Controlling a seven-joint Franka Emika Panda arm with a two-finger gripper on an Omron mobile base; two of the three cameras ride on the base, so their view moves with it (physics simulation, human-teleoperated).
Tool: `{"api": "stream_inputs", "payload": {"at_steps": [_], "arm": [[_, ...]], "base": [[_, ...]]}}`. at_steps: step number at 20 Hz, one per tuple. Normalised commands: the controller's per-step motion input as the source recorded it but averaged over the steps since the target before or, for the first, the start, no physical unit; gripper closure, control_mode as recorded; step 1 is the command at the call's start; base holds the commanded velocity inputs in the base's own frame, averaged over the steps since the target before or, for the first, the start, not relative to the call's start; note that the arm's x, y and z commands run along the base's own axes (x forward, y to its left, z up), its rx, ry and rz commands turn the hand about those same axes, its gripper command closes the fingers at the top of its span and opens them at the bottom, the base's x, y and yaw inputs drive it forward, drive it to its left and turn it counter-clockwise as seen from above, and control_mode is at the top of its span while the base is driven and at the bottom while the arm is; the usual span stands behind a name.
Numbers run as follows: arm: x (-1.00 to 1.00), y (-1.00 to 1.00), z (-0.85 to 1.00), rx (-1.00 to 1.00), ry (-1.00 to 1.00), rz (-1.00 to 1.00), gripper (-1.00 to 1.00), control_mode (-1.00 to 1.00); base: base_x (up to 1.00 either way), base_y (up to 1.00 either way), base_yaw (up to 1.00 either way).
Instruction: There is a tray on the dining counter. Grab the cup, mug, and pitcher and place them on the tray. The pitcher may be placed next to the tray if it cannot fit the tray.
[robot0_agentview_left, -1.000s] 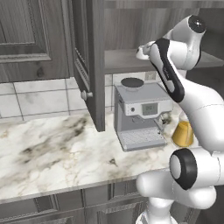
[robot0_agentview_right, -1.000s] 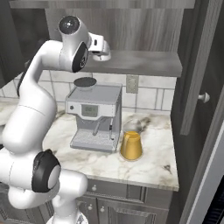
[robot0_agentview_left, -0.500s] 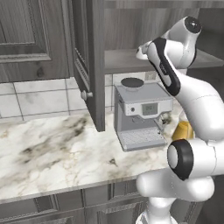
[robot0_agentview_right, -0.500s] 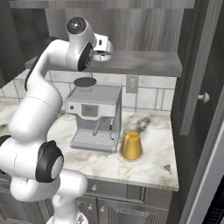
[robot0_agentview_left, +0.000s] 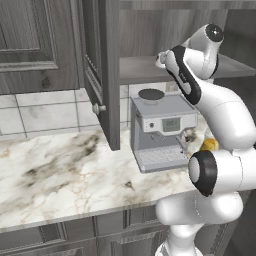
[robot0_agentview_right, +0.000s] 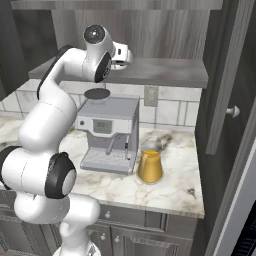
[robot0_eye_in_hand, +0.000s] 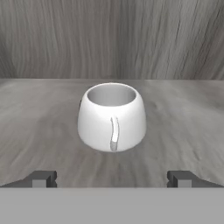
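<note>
Left base view: the white arm is seen raised from the base to the open cabinet's shelf (robot0_agentview_left: 145, 67), above the marble table (robot0_agentview_left: 60, 175) and the coffee machine (robot0_agentview_left: 162, 130). Compared with a second ago, the upper arm has been swung further in toward the shelf, while table, machine and cabinet door (robot0_agentview_left: 102, 70) stand as they did, so the base has not been driven.

The pitcher (robot0_agentview_right: 149, 162) is found on the table just beside the coffee machine, amber-bodied and upright, untouched.

On the shelf the mug (robot0_eye_in_hand: 112, 117) is seen upright in the hand view, its handle turned toward the camera and its mouth open upward. The pincer (robot0_eye_in_hand: 112, 179) is held wide apart, one fingertip to each side and nearer the camera than the mug, nothing clamped between them. In the right base view a small white form (robot0_agentview_right: 124, 55) at the hand's end is probably the mug, though it blends with the hand there.

The change is judged to mean that the approach to the mug is nearly done and a short advance is needed before the fingers can be brought together. No item has yet been taken to the tray.
</note>
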Motion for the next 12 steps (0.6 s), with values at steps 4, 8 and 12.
{"api": "stream_inputs", "payload": {"at_steps": [4,8,12], "arm": [[0.36,0.0,0.0,0.0,0.0,0.0,-1.0,-1.0],[0.39,0.0,0.0,0.0,0.0,0.0,-1.0,-1.0],[0.31,0.0,0.0,0.0,0.0,0.0,-1.0,-1.0]], "base": [[0.0,0.0,0.0],[0.0,0.0,0.0],[0.0,0.0,0.0]]}}
